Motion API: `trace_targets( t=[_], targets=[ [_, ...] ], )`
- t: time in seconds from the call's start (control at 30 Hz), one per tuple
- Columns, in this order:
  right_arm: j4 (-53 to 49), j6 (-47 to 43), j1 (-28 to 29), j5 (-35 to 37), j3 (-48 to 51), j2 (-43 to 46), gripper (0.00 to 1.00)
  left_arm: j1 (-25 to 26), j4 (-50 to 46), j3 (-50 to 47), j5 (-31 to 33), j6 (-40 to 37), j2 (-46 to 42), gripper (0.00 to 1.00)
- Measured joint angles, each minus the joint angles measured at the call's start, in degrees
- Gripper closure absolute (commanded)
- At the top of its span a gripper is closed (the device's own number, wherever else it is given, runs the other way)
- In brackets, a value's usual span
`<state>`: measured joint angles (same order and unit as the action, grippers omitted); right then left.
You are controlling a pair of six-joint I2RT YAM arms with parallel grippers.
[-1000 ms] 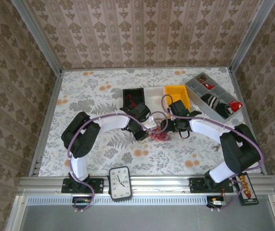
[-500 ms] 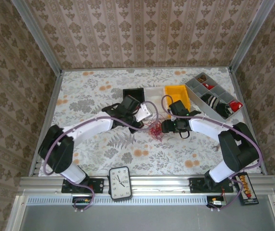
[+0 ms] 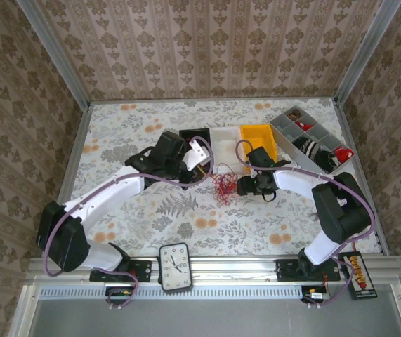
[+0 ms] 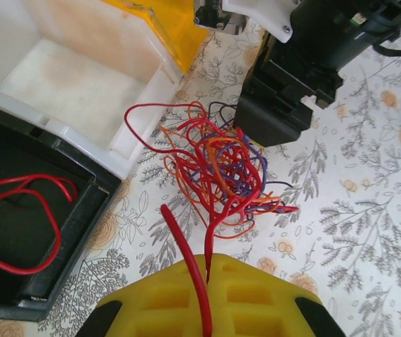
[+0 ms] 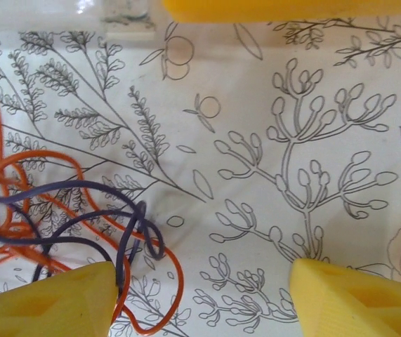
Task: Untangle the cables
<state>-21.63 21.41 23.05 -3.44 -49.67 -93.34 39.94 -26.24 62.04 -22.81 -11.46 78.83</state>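
Across the flower-patterned table [image 3: 123, 133], the left arm [image 3: 109, 193] reaches toward the far edge, its jaws shut tight on one red strand [image 4: 186, 244]. The right arm [image 3: 298, 181] lies opposite with its jaws standing wide open, holding nothing. A black bin [image 4: 95, 203] containing a lone red wire [image 4: 60, 225], a white bin [image 4: 144, 133] and a yellow bin [image 3: 256, 135] sit in a row toward the far edge. The cables [image 4: 221, 168], a knot of red, orange and purple, lie about mid-table, just on the near side of the white bin and between the two arms. The pinched strand runs straight into that knot and nothing pins the rest down, so a pull from here would likely drag the whole bundle along or cinch it tighter rather than free one wire. The thin strand could also slip from the shut jaws. The open jaws, straddling purple and orange loops [image 5: 141, 214], might catch several strands at once if they close
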Motion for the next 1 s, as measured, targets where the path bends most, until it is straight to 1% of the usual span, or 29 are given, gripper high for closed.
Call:
trace_targets(
  t=[0.17,0.37,0.53,0.63,0.7,0.83,1.0],
  targets=[
    [0.0,0.0,-0.5,0.0,0.0,0.0,0.32,-1.3,-3.7,2.0,-3.1,0.3,-2.4,1.00],
    [1.0,0.0,-0.8,-0.7,1.5,1.7,0.31,-1.4,-6.6,6.1,-6.1,0.3,-2.6,1.00],
    [3.9,0.0,-1.2,-3.7,5.9,11.2,0.29,-0.5,-8.3,6.1,-6.8,0.2,0.0,1.00],
    [7.5,0.0,-1.2,-7.7,6.6,17.2,0.25,0.6,-8.3,6.1,-6.8,0.2,1.6,1.00],
    [9.9,-0.2,-0.8,-10.4,6.5,19.2,0.25,1.0,-8.2,6.1,-6.9,0.2,2.1,1.00],
    [10.4,-1.7,1.6,-15.2,3.8,17.2,0.25,1.3,-8.0,6.1,-7.0,0.2,2.2,1.00],
    [10.3,-4.0,6.0,-19.1,-0.8,8.7,0.25,1.3,-7.6,6.1,-7.0,0.3,2.2,1.00]
  ],
)
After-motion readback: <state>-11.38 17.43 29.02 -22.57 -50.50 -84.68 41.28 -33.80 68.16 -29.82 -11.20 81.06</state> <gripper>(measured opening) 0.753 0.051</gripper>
